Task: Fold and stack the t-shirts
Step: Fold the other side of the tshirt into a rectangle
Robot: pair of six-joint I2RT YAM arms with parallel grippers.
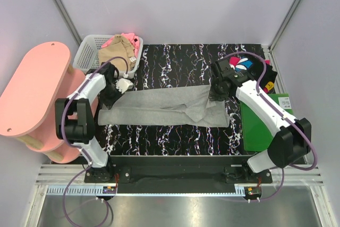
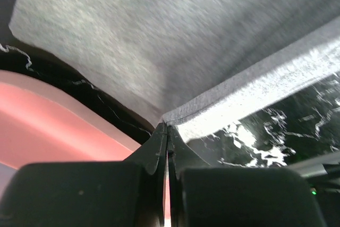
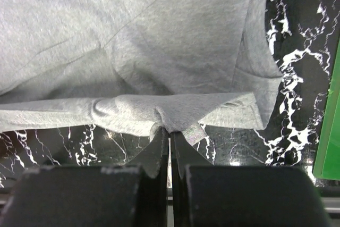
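Observation:
A large light-grey t-shirt (image 1: 164, 107) lies stretched lengthwise across the black marbled table (image 1: 175, 65). My left gripper (image 1: 112, 98) is shut on its left end; in the left wrist view the jaws (image 2: 168, 127) pinch the hem edge of the grey t-shirt (image 2: 159, 35). At the shirt's upper right corner my right gripper (image 1: 217, 93) is shut on a bunched fold, seen in the right wrist view (image 3: 170, 131) under the grey t-shirt (image 3: 159, 41). A tan t-shirt (image 1: 114, 52) and a pink one (image 1: 133, 40) lie in the basket. A black printed t-shirt (image 1: 244, 65) sits at the back right.
The white lattice basket (image 1: 85, 51) stands at the back left beside a pink oval side table (image 1: 34, 86). A flat green board (image 1: 263, 123) lies at the right table edge, also in the right wrist view (image 3: 329, 131). A small white camera mount is part of the left gripper.

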